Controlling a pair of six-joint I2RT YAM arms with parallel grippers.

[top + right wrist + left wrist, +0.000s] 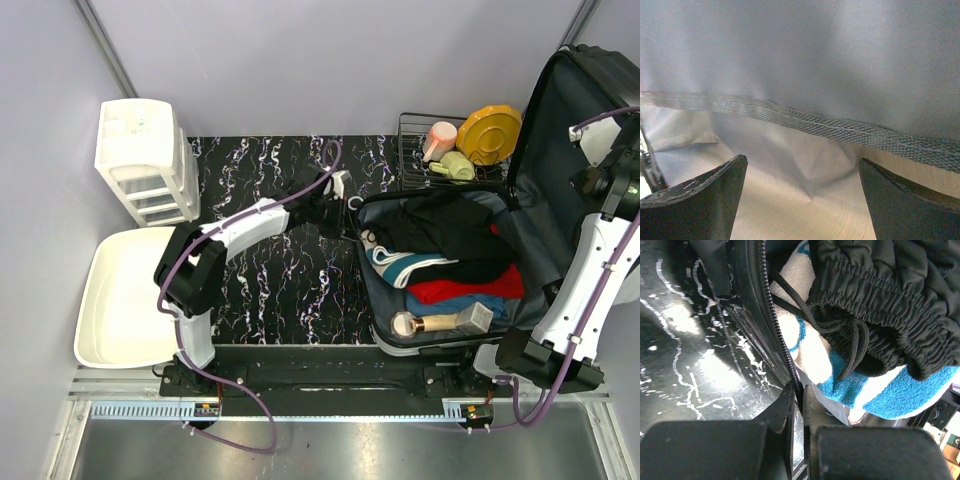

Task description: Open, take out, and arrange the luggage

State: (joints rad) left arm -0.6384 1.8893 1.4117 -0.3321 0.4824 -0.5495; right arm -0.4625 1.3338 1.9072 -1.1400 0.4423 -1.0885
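The luggage [372, 300] lies open on the right, with its lid [550, 140] standing up and showing dark grey lining. Inside lie a black garment [445, 232], a white-and-blue towel [395, 258], red cloth [465, 288] and a beige bottle-like thing [440, 322]. My left gripper [345, 202] is at the case's left rim. In the left wrist view it [799, 390] is shut on the zipper edge [772, 315], beside the towel [860, 385] and the black waistband [880, 295]. My right gripper [592, 180] is at the lid. It [802, 162] is open against the lining [800, 50].
A white drawer unit [145, 160] stands at the back left, with a white tub [120, 295] in front of it. A wire rack [415, 160] behind the case holds a yellow plate [490, 132], a pink cup [438, 140] and a green item [455, 166]. The table [270, 270] is black marble.
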